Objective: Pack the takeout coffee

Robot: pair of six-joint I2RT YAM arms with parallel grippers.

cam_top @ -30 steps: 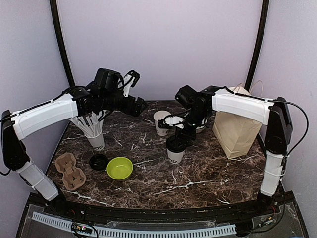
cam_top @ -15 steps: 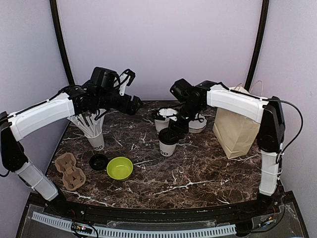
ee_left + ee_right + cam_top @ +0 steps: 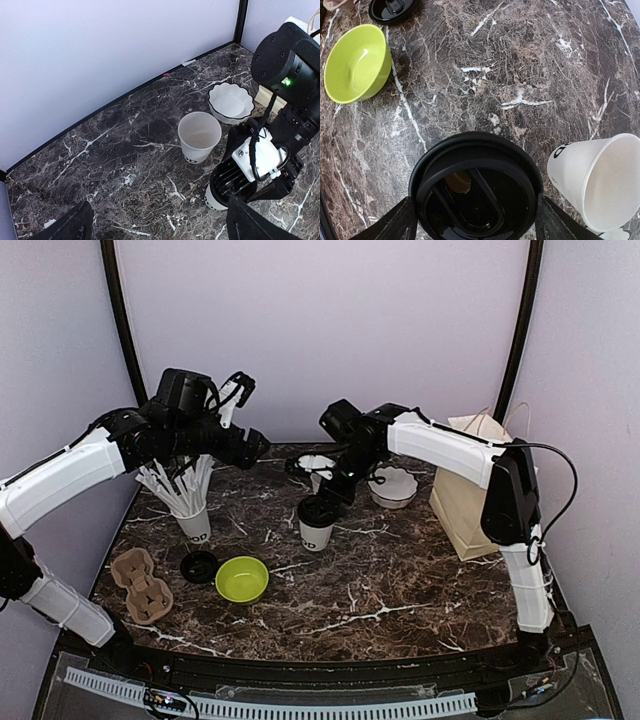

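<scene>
One coffee cup with a black lid [image 3: 317, 525] is gripped from above by my right gripper [image 3: 323, 506]. In the right wrist view the lid [image 3: 477, 190] fills the space between the fingers. Its base is at or just above the table; I cannot tell which. The second white cup [image 3: 316, 469] stands open, without a lid, just behind it, and also shows in the left wrist view [image 3: 199, 136]. A loose black lid [image 3: 199, 565] lies on the table at the front left. My left gripper [image 3: 252, 447] is open and empty, hovering left of the cups.
A brown paper bag [image 3: 476, 498] stands at the right. A white scalloped bowl [image 3: 392, 486] sits to the right of the cups. A lime-green bowl [image 3: 242, 578], a cardboard cup carrier [image 3: 140, 583] and a cup of white straws [image 3: 190, 512] are at the left.
My right gripper has carried the lidded cup left and towards the back, to just in front of the open cup. My left arm has drawn back to the left.
</scene>
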